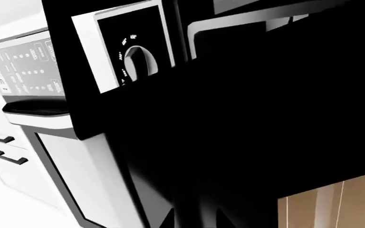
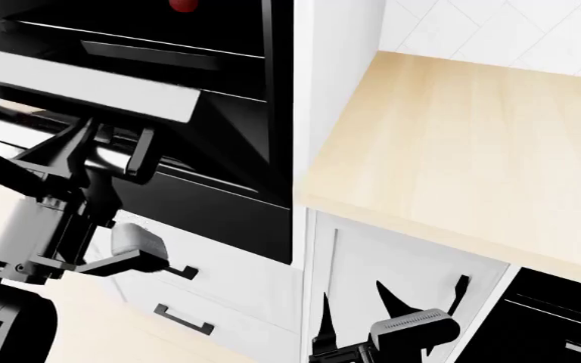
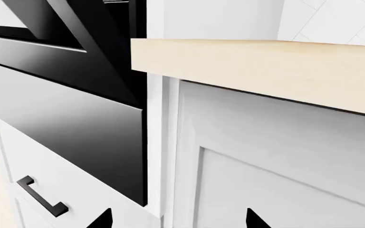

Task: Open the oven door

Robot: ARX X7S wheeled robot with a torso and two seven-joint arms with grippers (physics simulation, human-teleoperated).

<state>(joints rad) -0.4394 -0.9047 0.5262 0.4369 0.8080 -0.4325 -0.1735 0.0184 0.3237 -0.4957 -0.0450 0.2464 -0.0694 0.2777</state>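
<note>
the oven door point(image 2: 79, 94) hangs partly swung down, left of the wooden bench point(image 2: 472, 151) and above the white drawers point(image 2: 220, 291). the left pincer point(image 2: 109, 151) is closed around the door's silver handle point(image 2: 13, 125). to finish well, keep that grip square and pull down along the hinge arc, not straight out. the right pincer point(image 2: 392, 318) sits spread and empty near the cabinet below the bench's front edge.

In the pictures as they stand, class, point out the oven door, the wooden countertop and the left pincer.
oven door point(image 2: 79, 94), head view, on its top edge.
wooden countertop point(image 2: 472, 136), head view, on its bare surface.
left pincer point(image 2: 109, 151), head view, between its fingertips.
</note>
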